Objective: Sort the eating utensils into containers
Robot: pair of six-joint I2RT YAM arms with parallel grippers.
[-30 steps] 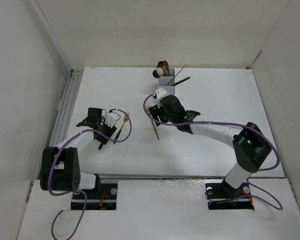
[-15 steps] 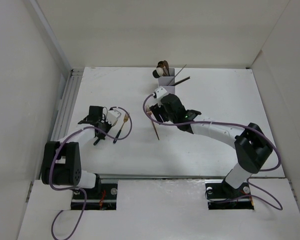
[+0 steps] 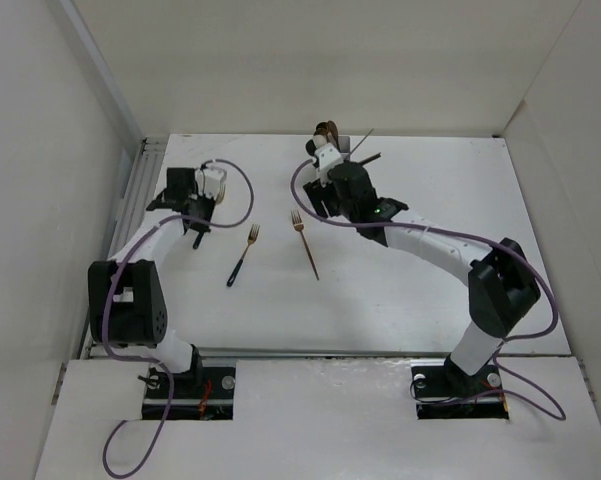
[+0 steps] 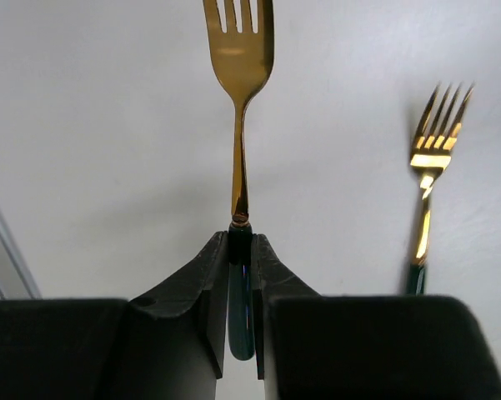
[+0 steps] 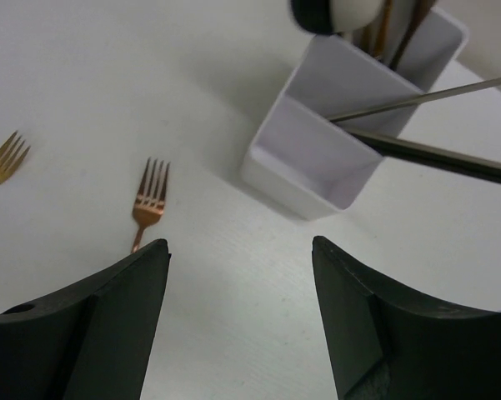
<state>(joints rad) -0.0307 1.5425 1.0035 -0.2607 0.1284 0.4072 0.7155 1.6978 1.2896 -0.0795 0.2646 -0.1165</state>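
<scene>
- Gold-headed fork [image 4: 237,67]: pinched by its dark handle in the left gripper [image 4: 240,242], fingers clenched tight on it, tines pointing away from the wrist.
- Left gripper far over on the left side of the table [image 3: 405,305], close beside the metal rail [image 3: 135,215] along that edge; scant room further left, broad bare surface to its right.
- Second gold fork [image 3: 242,257] flat on the table, well apart from the held one; copper fork [image 3: 306,246] near it on the right, not touching.
- White organizer [image 5: 350,108] by the far edge, mid-table; chopsticks [image 5: 425,97] leaning out rightward, spoon heads [image 5: 333,10] poking up from its far end.
- Right gripper [image 5: 237,246]: jaws spread wide, grasping nothing, just short of the organizer.
- Open white surface from the loose forks to the near edge.
</scene>
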